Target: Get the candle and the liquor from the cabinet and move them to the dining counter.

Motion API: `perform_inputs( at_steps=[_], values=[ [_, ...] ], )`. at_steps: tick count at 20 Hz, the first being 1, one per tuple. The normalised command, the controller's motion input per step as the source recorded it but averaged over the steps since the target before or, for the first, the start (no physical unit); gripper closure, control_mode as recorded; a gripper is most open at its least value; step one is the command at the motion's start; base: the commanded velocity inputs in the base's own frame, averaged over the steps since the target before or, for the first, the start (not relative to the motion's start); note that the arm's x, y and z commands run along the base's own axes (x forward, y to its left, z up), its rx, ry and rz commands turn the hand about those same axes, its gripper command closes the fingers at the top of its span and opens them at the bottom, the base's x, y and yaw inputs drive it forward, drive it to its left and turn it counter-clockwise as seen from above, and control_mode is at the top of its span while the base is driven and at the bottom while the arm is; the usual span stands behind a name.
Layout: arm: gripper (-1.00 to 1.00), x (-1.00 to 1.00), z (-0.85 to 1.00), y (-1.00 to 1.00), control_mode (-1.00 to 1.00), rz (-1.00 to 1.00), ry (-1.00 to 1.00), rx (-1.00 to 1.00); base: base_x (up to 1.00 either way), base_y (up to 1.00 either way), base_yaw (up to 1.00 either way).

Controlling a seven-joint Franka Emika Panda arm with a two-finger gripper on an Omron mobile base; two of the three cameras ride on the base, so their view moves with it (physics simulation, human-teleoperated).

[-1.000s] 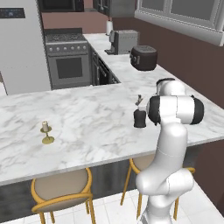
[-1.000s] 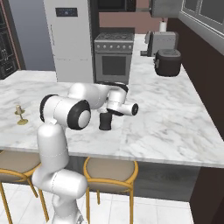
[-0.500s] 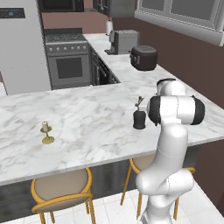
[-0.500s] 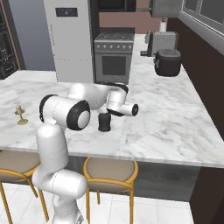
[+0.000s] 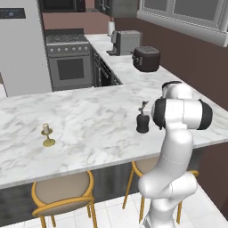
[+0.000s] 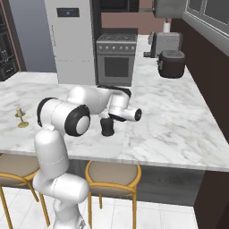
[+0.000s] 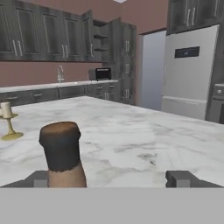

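The liquor [image 5: 143, 122], a squat black bottle with a brown stopper, stands upright on the white marble dining counter [image 5: 89, 116]. My gripper [image 7: 110, 177] is open at neck height. The stopper [image 7: 60, 148] rises just inside the left fingertip [image 7: 41, 177], and I cannot tell if they touch. The right fingertip is far off it. The cream candle [image 5: 46, 133] on its gold stick stands on the same counter, well to the left of the liquor [image 6: 107, 126], and it is also the candle [image 7: 6, 120] at the hand view's left edge. The dark grey cabinet [image 7: 109, 57] lines the far wall.
Gold-framed stools [image 5: 62, 191] tuck under the counter's near edge. Beyond the counter stand the fridge [image 5: 22, 49] and stove [image 5: 69, 62]. A black cooker [image 5: 146, 58] and a toaster [image 5: 124, 42] sit on the side worktop. A worktop with a faucet [image 7: 60, 74] runs under the far cabinets.
My hand has come down a little with the bottle. The bottle has come down onto the counter, and the candle has stayed where it stood.
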Motion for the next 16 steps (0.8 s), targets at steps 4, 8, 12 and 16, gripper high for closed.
perform_inputs(
  at_steps=[4,8,12,16],
  values=[
    [-1.00,-0.26,0.00,0.00,-1.00,0.00,0.00,0.00,0.00,0.00,0.00],
    [-1.00,-0.34,0.22,0.00,-1.00,0.00,0.00,0.00,0.00,0.00,0.00],
    [-1.00,-0.29,0.40,0.00,-1.00,0.00,0.00,0.00,0.00,0.00,0.00],
    [-1.00,-0.20,0.52,0.00,-1.00,-0.04,0.00,0.00,0.00,0.00,0.00]
  ],
)
